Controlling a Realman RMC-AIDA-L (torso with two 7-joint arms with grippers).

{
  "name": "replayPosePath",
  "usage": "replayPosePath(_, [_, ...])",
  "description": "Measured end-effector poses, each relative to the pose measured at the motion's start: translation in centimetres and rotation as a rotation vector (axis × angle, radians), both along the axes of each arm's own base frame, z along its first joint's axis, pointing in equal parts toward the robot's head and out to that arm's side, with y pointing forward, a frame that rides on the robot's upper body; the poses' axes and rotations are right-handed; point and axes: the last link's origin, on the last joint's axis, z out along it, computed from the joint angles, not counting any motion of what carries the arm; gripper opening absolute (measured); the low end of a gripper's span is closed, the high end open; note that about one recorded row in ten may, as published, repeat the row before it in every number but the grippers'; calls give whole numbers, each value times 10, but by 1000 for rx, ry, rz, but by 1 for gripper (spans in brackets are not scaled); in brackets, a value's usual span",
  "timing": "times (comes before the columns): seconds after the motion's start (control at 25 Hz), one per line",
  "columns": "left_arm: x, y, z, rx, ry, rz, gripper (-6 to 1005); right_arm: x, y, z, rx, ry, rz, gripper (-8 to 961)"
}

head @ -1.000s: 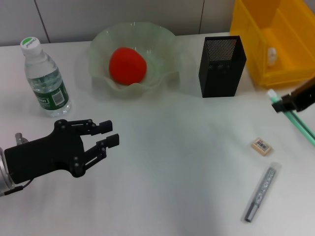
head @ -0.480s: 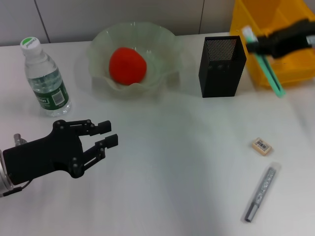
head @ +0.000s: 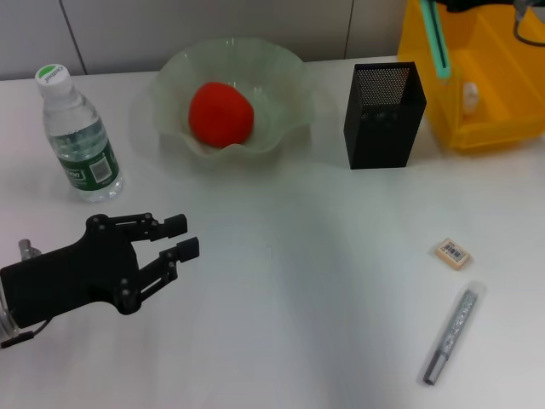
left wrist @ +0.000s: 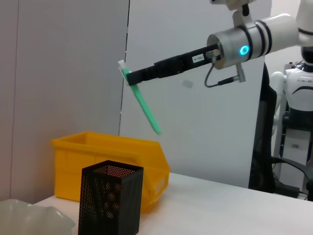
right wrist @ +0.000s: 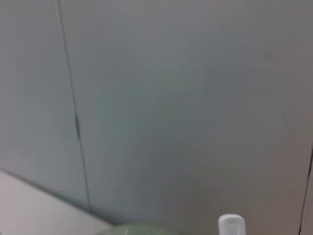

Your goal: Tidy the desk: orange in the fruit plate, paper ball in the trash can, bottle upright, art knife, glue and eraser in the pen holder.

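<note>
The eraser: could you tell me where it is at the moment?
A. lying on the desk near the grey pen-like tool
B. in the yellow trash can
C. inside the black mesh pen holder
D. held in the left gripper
A: the eraser lies flat on the desk, just beyond the grey pen-like tool, well apart from the pen holder, the trash can and the open, empty left gripper.

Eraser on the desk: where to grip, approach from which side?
Come straight down on the eraser: it lies flat, sticker up, with bare desk all round. Probably close on its two long edges, the narrower span; it lies askew, so the wrist should turn to match.
</note>
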Motion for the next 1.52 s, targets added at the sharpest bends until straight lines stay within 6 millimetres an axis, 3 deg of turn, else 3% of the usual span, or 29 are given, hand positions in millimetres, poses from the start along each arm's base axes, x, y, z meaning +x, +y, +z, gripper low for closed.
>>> replayPosePath(0.6, [0,1,2,13,-9,9,300,27,31,-43,130,-4,205,198])
replayPosePath(1.2, [1,1,3,24,-25,10,300,61,23,-72,144,-32,210,200])
replayPosePath(1.52, [2,1,2,19,-24,4,301,65,20,-78,157,-33,233,202])
